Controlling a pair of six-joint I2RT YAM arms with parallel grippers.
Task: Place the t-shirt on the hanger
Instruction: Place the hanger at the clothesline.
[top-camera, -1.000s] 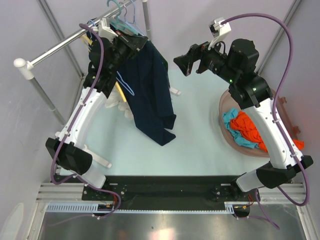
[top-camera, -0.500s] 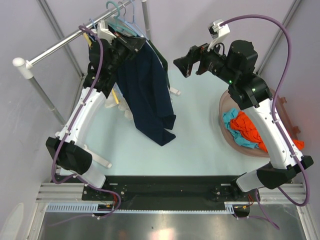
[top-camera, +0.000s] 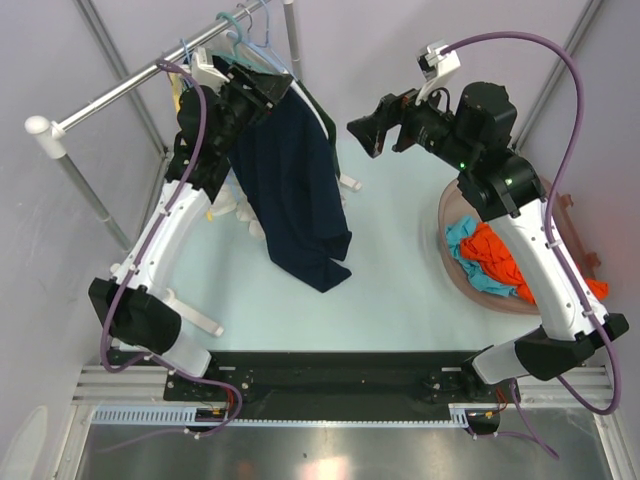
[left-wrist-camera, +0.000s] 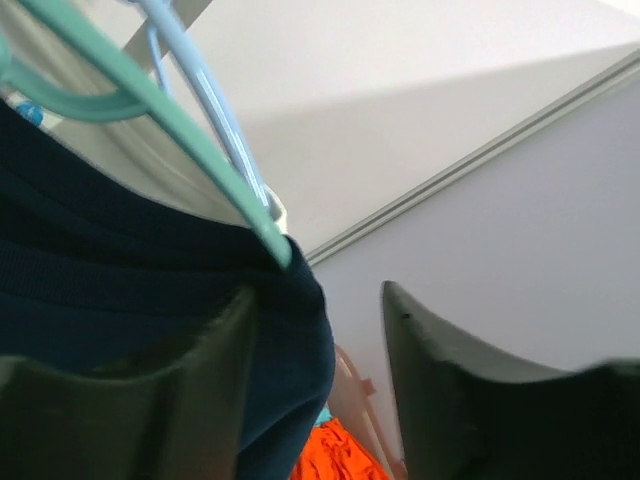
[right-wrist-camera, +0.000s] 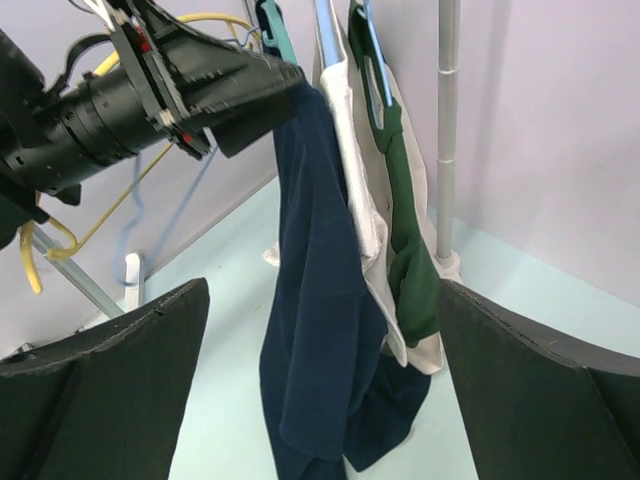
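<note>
T-shirt (top-camera: 295, 190): it hangs lengthwise downward on the teal hanger (left-wrist-camera: 200, 150), hooked on the rail (top-camera: 110, 95) above the table's (top-camera: 400, 280) far-left corner.
Left gripper (left-wrist-camera: 318, 300): fingers spread around the shirt's shoulder, cloth touching one.
Right gripper (right-wrist-camera: 322, 290): spread wide, empty, well apart to the shirt's right.
Nearer arm: left; we judge it can simply back off.

A metal rail (top-camera: 110, 95) runs slantwise across the far left corner, and an upright pole (right-wrist-camera: 447, 130) stands near its far end. A white garment (right-wrist-camera: 362, 220) and a green one (right-wrist-camera: 410, 260) hang there, pressed close together. A pale blue hanger (left-wrist-camera: 205, 100) shows beside them, and a yellow hanger (right-wrist-camera: 40, 250) further left. At the right of the pale green surface (top-camera: 400, 290) sits a round pinkish tub (top-camera: 445, 215). It holds an orange garment (top-camera: 490, 250) and a teal cloth (top-camera: 462, 238), bunched together.
</note>
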